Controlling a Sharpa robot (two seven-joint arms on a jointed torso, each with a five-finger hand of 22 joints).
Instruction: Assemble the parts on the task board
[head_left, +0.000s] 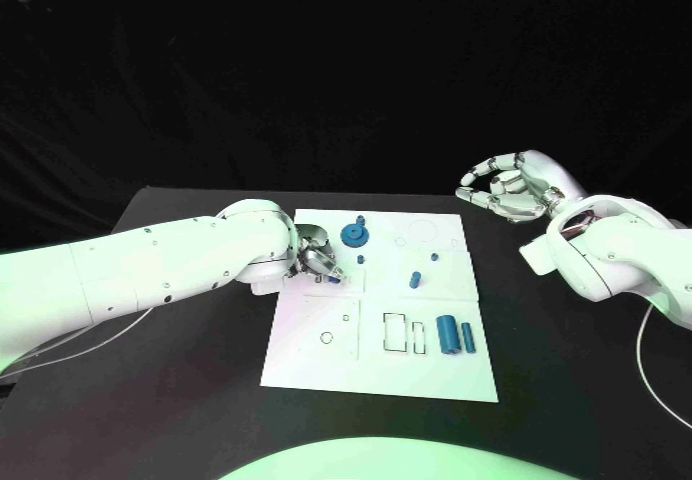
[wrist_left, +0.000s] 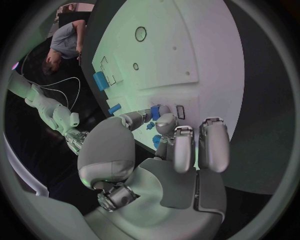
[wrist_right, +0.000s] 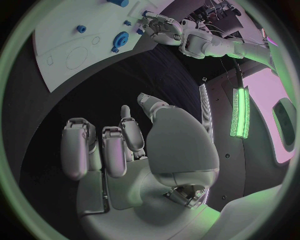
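Now the left hand (head_left: 320, 262) pinches a small blue part (wrist_left: 156, 112) at the task board (head_left: 378, 375) left edge, beside the gear (head_left: 355, 236). Part looks light, stiff, slippery; best gripped by its sides w/ fingertips. Right hand (head_left: 508, 187) hovers off-board, fingers loosely apart, holding nothing.

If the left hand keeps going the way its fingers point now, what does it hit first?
Most likely the small blue part just beyond the left hand's fingertips, standing on the task board. Whether the fingers already touch it is unclear. Past it lies bare board.
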